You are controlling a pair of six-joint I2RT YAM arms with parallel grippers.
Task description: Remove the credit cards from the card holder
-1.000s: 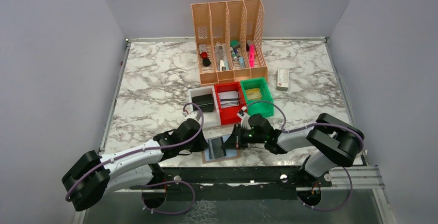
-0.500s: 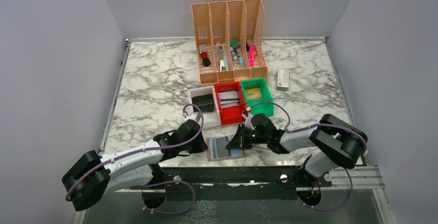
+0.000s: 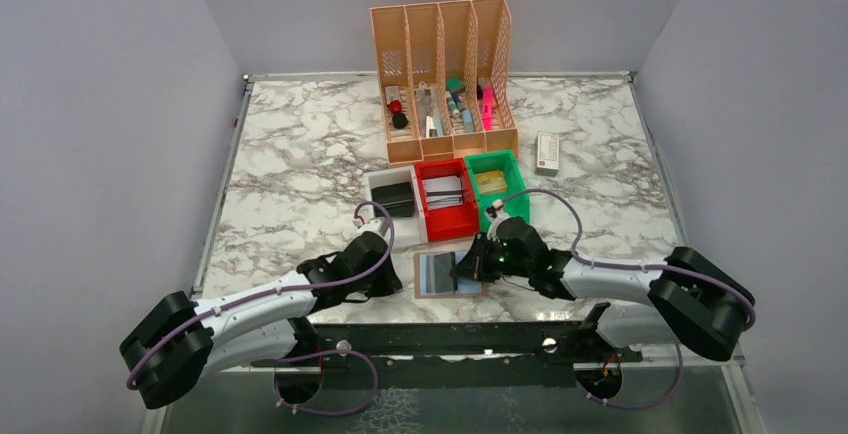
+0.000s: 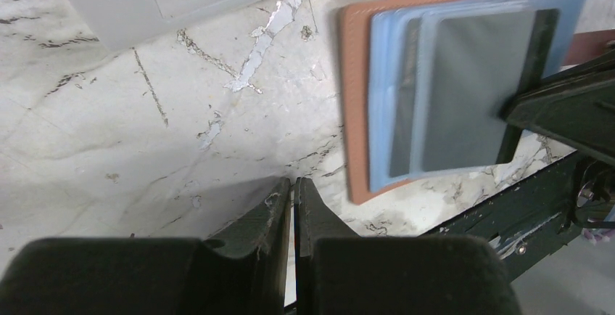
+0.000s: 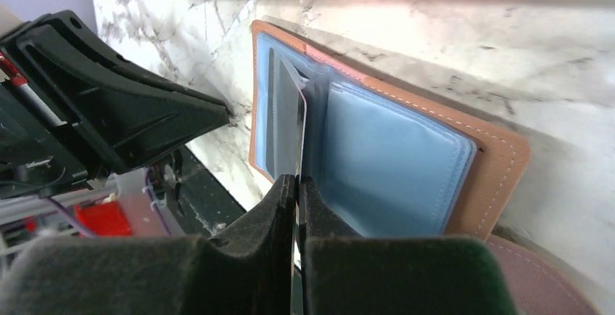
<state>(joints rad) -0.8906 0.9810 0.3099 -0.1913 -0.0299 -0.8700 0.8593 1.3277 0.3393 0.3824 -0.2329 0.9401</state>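
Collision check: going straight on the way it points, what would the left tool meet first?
Probably the marble table right before the left tool, though depth is unclear; the card holder lies off to one side.

Both arms look the same build from my station.

Left arm [image 3: 262, 304]: white link shells between bulky black rounded joint housings. A purple cable [image 3: 390, 229] loops loose off the wrist, and more purple line runs along the links.

Right arm [image 3: 610, 276]: same white-and-black scheme. Its own purple cable [image 3: 540, 192] arches over the wrist, and I see small green lights [image 3: 497, 251] there.

Left gripper [image 4: 294, 184] and right gripper [image 5: 297, 181]: matte black wedge-shaped fingers tapering to thin tips.
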